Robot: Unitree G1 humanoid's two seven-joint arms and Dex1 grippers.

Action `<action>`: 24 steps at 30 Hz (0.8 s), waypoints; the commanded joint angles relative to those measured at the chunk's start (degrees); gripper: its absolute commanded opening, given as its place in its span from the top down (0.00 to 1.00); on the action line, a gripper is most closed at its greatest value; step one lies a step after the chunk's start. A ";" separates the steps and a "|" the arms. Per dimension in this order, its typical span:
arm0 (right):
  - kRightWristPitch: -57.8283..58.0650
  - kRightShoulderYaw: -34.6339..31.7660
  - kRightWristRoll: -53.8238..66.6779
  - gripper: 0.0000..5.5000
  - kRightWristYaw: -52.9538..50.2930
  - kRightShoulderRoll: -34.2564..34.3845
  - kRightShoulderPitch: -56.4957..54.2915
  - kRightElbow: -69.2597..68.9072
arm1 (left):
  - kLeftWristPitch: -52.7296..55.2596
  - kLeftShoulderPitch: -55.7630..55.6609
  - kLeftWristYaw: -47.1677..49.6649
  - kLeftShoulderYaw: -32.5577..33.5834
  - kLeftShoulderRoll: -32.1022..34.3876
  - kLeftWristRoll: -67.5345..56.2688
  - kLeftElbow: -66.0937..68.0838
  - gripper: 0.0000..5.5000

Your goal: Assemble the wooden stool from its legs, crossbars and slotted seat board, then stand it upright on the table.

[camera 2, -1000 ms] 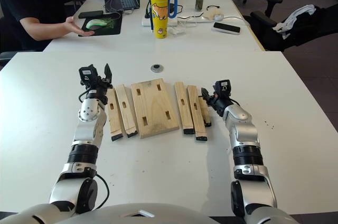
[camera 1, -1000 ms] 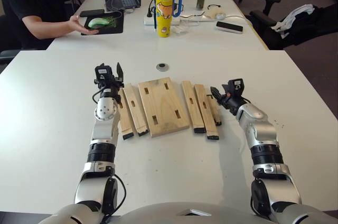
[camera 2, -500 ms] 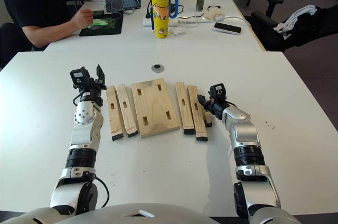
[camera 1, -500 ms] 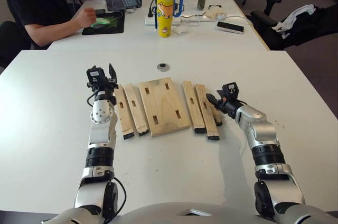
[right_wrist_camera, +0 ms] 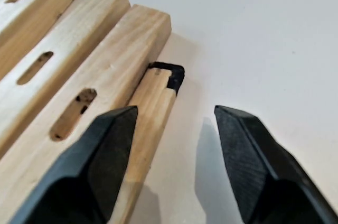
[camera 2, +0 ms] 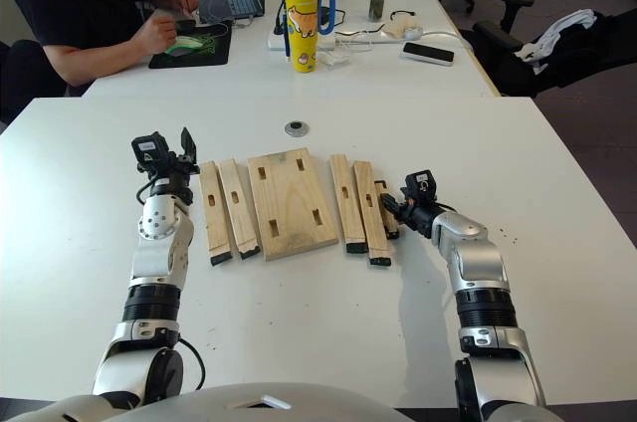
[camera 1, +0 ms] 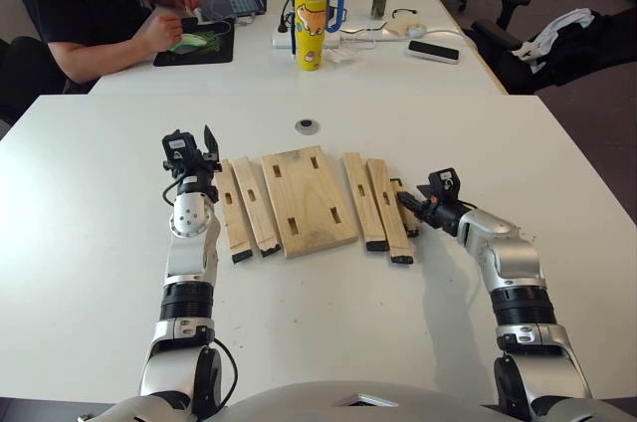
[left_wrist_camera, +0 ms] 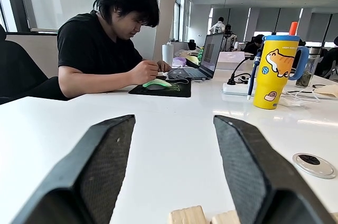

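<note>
Four slotted legs [camera 1: 256,205] lie flat on the white counter [camera 1: 100,243], two on each side of the slotted seat board [camera 1: 307,200]. Each pair sits just beside the board's long edge. A thin crossbar [right_wrist_camera: 150,108] with a black end cap [right_wrist_camera: 171,73] lies against the outer side of the rightmost leg [camera 1: 388,210]. No parts are joined.

The left claw [camera 1: 199,146] hovers above the counter near the far end of the outermost left leg [camera 1: 232,211]. Its fingers are spread wide, point away from the robot and hold nothing.

The right claw [right_wrist_camera: 174,112] sits low over the counter at the crossbar, with its fingers spread and empty. One finger [right_wrist_camera: 105,150] is positioned over the crossbar. Contact between that finger and the crossbar appears possible but cannot be confirmed.
</note>
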 commanded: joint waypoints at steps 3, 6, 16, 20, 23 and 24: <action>4.51 1.88 1.15 0.51 1.54 -0.07 4.45 -5.09 | 1.54 0.21 -0.91 -0.33 0.74 -0.04 -1.39 0.50; 6.03 1.81 1.98 0.51 1.36 0.12 5.53 -7.54 | 2.00 0.38 -1.17 -0.42 0.90 0.02 -1.63 0.50; 7.36 4.33 -2.89 0.51 -2.21 -1.84 5.16 -6.21 | 3.20 -0.62 -2.23 -1.04 1.12 0.04 -1.35 0.50; 11.72 7.31 -2.84 0.60 -1.29 -2.11 6.30 -7.07 | 3.33 -0.78 -2.27 -0.91 1.31 -0.06 -1.29 0.49; 14.24 9.67 -2.74 0.68 -0.39 -2.46 7.17 -6.93 | 3.48 -1.00 -2.42 -0.96 1.31 -0.06 -1.12 0.49; 14.26 9.81 -3.06 0.70 -1.03 -2.47 7.39 -6.70 | 3.96 -1.23 -3.39 -0.96 1.19 -0.90 -0.91 0.49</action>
